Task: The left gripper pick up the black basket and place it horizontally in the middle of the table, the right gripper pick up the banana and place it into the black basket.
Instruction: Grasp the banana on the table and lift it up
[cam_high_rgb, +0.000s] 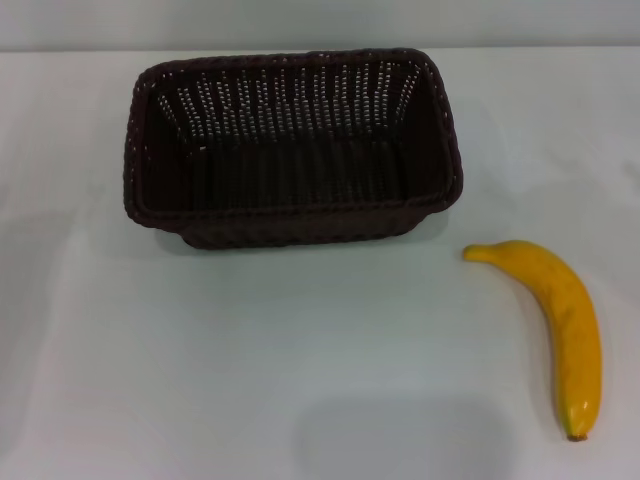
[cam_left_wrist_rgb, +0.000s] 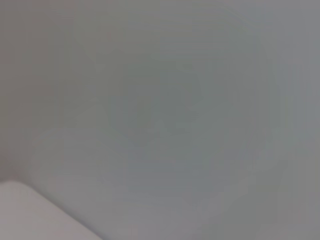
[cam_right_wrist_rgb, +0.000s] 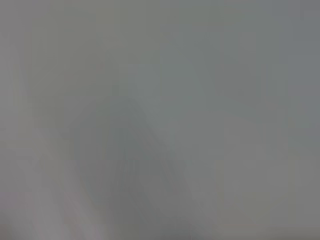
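Observation:
The black basket (cam_high_rgb: 295, 145) is a large dark woven basket. It stands upright and empty at the back middle of the white table (cam_high_rgb: 200, 360), its long side across the head view. The yellow banana (cam_high_rgb: 560, 320) lies on the table at the front right, apart from the basket, its stem end pointing toward the basket. Neither gripper shows in the head view. Both wrist views show a plain grey surface, the left one also a pale, round-cornered object at the lower left, with no fingers and no task object.
The table's far edge (cam_high_rgb: 320, 50) runs just behind the basket. Bare tabletop lies in front of the basket and to its left.

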